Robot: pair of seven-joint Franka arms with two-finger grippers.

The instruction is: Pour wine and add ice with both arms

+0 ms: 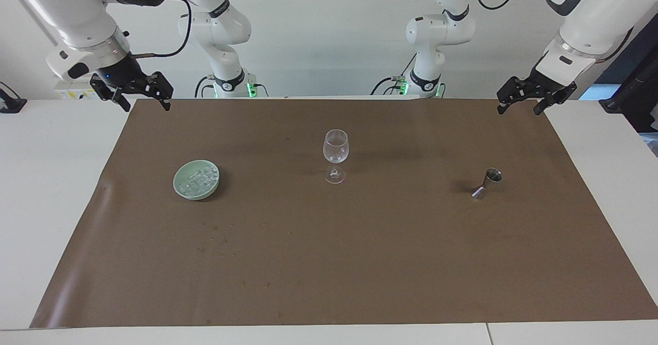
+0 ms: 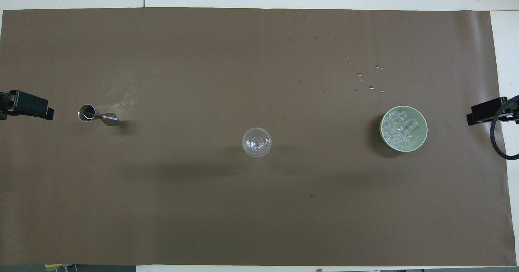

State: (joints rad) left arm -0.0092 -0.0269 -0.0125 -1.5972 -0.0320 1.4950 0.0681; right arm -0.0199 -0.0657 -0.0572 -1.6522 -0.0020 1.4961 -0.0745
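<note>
Toward the left arm's end of the table, upright steel hourglass jigger stands below the left gripper, jaws spread; the right gripper, likewise spread, waits.

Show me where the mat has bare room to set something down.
Two wide bare stretches border the wine glass: one toward the jigger, one toward the green bowl of ice. The mat nearer the robots is bare too. Nowhere is crowded; droplets sit just past the bowl.
</note>
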